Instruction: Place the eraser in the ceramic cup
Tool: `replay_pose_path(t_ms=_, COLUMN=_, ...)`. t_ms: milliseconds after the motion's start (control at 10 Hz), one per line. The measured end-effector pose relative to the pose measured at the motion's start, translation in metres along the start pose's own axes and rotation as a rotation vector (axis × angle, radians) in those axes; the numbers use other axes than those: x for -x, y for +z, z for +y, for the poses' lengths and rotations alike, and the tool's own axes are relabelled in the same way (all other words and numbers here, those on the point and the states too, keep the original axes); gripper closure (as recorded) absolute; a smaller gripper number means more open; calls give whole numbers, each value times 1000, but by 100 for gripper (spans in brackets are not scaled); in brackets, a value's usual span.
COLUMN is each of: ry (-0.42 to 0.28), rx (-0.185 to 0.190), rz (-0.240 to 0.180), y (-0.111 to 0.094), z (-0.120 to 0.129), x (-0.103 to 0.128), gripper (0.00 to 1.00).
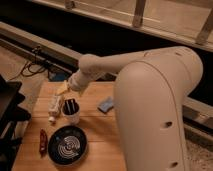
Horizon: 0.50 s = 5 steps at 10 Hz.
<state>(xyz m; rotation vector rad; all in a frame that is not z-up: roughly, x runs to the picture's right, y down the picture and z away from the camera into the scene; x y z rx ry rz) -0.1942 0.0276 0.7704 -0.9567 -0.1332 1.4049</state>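
A white ceramic cup [72, 114] stands on the wooden table [95, 135], left of centre, with dark items standing in it. A white oblong object [54, 106], which may be the eraser, lies just left of the cup. My gripper [63, 88], with a yellowish tip, hangs at the end of the white arm [100, 65]. It is above the table's far left part, just behind the white object and the cup. It holds nothing.
A black round dish [67, 145] sits at the front left, and a red tool [43, 141] lies left of it. A blue object [106, 105] lies right of the cup. My large white arm housing [155, 115] hides the table's right side. Cables [37, 62] lie on the floor behind.
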Motion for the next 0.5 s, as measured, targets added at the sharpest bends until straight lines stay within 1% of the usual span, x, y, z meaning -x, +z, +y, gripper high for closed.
replay_pose_path(t_ms=300, ry=1, rx=6, rz=-21, y=-5, z=-3, x=13, gripper=20)
replay_pose_path(t_ms=500, ry=-3, rx=17, rz=-11, y=-7, z=-2, x=11, gripper=20)
